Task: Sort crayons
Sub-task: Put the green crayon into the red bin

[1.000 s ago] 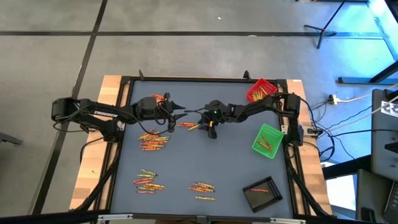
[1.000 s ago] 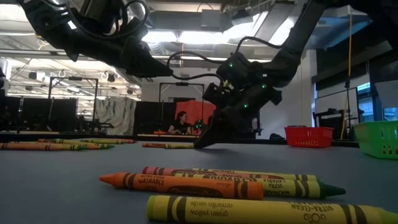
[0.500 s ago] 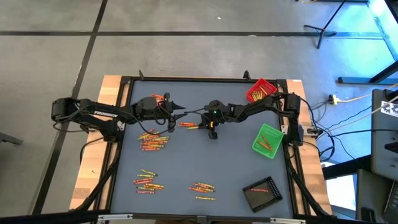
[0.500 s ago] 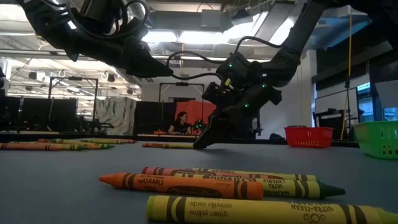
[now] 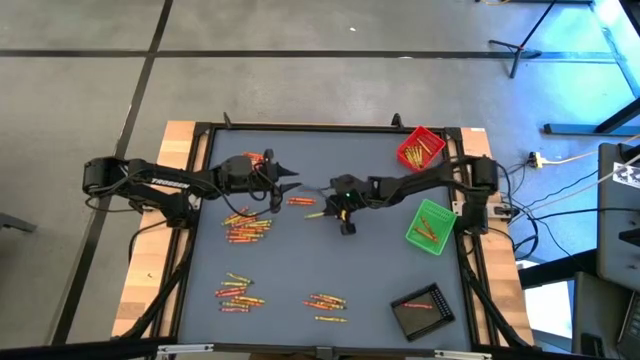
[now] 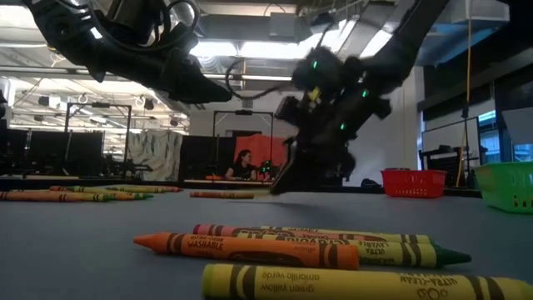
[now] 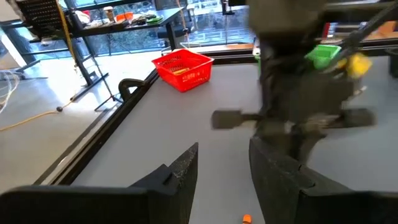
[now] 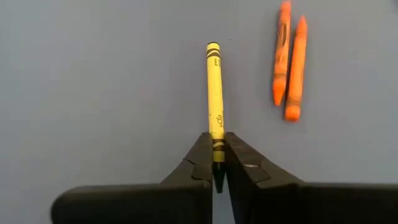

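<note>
Looking straight down, the right gripper [image 5: 334, 209] sits mid-table near scattered crayons [image 5: 246, 228], too small to show its grip; the left gripper [image 5: 290, 178] hovers nearby, and the red tray [image 5: 420, 147] stands in the far corner. Low view: nearest crayons [image 6: 250, 247] lie side by side, while the right gripper [image 6: 283, 179] is blurred. Left wrist view: its own fingers [image 7: 183, 171] stand apart. Right wrist view (the only clear one): jaws clamped on a yellow crayon [image 8: 215, 99], two orange crayons [image 8: 291, 59] beside.

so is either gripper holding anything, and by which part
Right gripper pinches a yellow crayon at one end. Left gripper is open, holding nothing.
</note>
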You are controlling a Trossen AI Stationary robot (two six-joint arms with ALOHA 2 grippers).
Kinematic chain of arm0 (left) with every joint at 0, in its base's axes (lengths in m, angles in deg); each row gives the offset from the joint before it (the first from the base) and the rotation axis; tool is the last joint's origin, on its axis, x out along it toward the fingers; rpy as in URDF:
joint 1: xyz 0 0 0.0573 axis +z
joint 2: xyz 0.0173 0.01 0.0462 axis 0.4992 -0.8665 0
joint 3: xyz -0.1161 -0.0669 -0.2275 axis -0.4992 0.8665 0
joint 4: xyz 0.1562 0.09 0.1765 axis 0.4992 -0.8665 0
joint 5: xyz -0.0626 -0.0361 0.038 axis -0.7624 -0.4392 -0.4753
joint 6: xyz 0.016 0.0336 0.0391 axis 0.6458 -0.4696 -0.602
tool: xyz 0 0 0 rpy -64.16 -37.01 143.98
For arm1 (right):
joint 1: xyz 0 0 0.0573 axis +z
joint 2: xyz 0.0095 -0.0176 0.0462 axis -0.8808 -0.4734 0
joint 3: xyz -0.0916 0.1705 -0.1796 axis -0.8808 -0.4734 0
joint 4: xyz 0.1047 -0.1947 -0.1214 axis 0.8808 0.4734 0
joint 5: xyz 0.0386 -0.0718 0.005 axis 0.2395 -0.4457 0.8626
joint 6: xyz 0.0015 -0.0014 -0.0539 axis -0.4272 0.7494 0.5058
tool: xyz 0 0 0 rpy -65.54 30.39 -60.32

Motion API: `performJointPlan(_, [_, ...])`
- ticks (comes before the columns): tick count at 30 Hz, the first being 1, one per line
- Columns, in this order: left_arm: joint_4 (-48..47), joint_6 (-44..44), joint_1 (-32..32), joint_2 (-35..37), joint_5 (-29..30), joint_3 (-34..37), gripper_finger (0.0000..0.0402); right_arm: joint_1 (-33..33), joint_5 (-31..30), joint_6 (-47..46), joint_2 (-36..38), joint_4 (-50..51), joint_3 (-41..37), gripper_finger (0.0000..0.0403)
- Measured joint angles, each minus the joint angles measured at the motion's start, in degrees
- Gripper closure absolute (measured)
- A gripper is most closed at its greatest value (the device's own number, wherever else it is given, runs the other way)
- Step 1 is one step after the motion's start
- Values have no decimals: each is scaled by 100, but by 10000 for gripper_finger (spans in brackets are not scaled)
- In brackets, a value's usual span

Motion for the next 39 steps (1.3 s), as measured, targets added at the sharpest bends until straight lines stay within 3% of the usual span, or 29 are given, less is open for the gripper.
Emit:
performJointPlan(10, [0,10,2,1,9,0,274,108,-845,-62,1231,1520,14,383])
performJointPlan(22, [0,9,-9,-1,20,0,274,-295,-2582,-1221,3108,4075,-8,380])
performJointPlan(29, [1,7,-9,-1,38,0,274,-1100,-3336,-1975,4212,4767,-553,380])
performJointPlan(34, [0,7,-9,0,146,0,274,-1933,-3393,-2294,4697,4779,-1088,380])
performJointPlan(39, [0,7,-9,-1,115,0,274,-2861,-3369,-2344,4738,4683,-1428,379])
